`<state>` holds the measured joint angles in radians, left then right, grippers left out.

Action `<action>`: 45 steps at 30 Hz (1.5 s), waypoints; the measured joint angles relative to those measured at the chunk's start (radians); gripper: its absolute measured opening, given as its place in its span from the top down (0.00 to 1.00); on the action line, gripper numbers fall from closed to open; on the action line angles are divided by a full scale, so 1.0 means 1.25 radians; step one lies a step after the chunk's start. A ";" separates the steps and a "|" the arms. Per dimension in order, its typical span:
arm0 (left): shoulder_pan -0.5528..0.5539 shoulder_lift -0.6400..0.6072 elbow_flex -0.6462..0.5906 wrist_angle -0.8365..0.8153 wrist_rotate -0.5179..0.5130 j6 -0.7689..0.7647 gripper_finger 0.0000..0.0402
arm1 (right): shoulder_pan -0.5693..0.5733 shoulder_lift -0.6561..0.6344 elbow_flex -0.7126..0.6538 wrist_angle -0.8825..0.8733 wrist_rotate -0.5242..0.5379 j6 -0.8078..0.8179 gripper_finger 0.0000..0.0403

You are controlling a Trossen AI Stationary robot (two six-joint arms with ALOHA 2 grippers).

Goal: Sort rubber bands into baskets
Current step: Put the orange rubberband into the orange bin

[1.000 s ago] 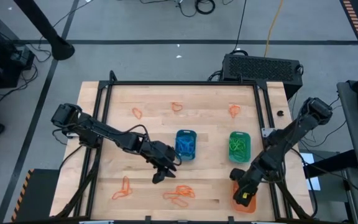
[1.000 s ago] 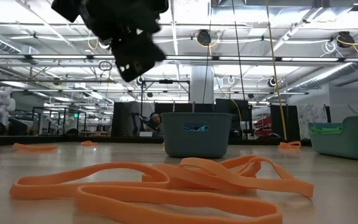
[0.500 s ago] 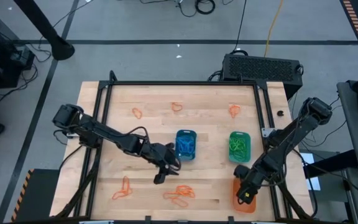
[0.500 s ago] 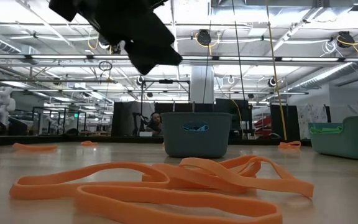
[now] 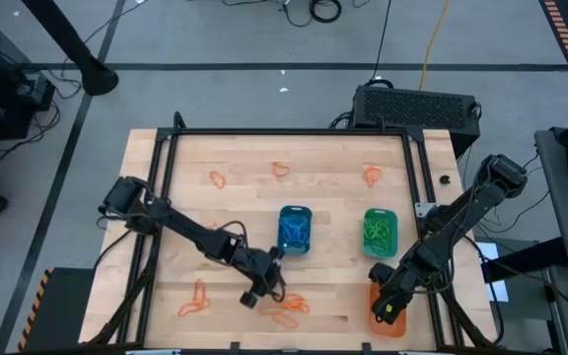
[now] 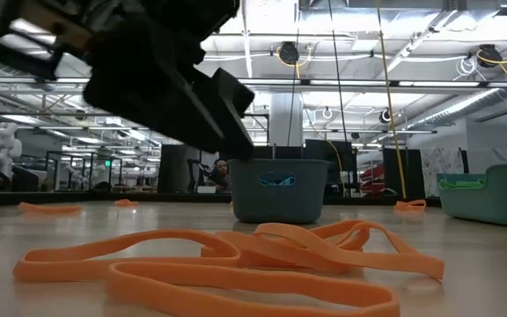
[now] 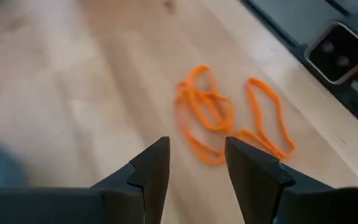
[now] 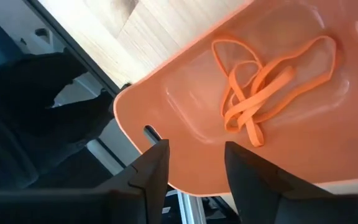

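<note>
My left gripper (image 5: 264,292) is open and empty. It hangs just above the table beside a cluster of orange rubber bands (image 5: 286,308), which lie flat ahead of its fingertips in the left wrist view (image 7: 210,118). In the low view the gripper (image 6: 170,84) hovers over that pile (image 6: 236,264). My right gripper (image 5: 388,306) is open and empty above the orange basket (image 5: 390,323), which holds several orange bands (image 8: 260,93). The blue basket (image 5: 295,229) holds blue bands and the green basket (image 5: 381,233) holds green bands; both stand mid-table.
More orange bands lie loose on the table: near the far edge (image 5: 218,178), (image 5: 281,169), (image 5: 371,176), and at the near left (image 5: 193,299). A black frame rail (image 5: 166,197) borders the table. A black box (image 5: 417,106) sits beyond the far edge.
My left gripper has moved toward the table's near edge and a little right, coming down toward the orange band cluster. Its fingers stay open. The bands have not moved.
</note>
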<state>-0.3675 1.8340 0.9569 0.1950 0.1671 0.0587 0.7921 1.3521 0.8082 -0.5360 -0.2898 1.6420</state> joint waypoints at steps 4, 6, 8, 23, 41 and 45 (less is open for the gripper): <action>-0.030 0.052 0.027 0.009 -0.002 0.059 0.60 | 0.000 0.000 0.000 0.008 0.002 0.017 0.64; -0.038 0.078 0.051 0.001 -0.002 0.064 0.60 | 0.000 0.000 0.000 0.010 0.004 0.018 0.64; -0.043 0.103 0.079 0.002 -0.001 0.064 0.60 | 0.000 0.000 0.000 0.010 0.004 0.018 0.64; -0.042 0.155 0.164 -0.145 0.013 0.065 0.60 | 0.001 0.000 0.000 0.007 0.011 -0.008 0.64; -0.041 0.141 0.219 -0.196 0.030 0.092 0.99 | 0.001 0.000 0.000 0.008 0.039 -0.024 0.64; -0.036 0.119 0.265 -0.338 -0.017 0.153 0.99 | 0.000 -0.004 0.000 0.050 0.037 -0.010 0.64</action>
<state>-0.4127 1.9824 1.2888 -0.2269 0.1457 0.2494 0.7915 1.3466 0.8082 -0.4740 -0.2441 1.6300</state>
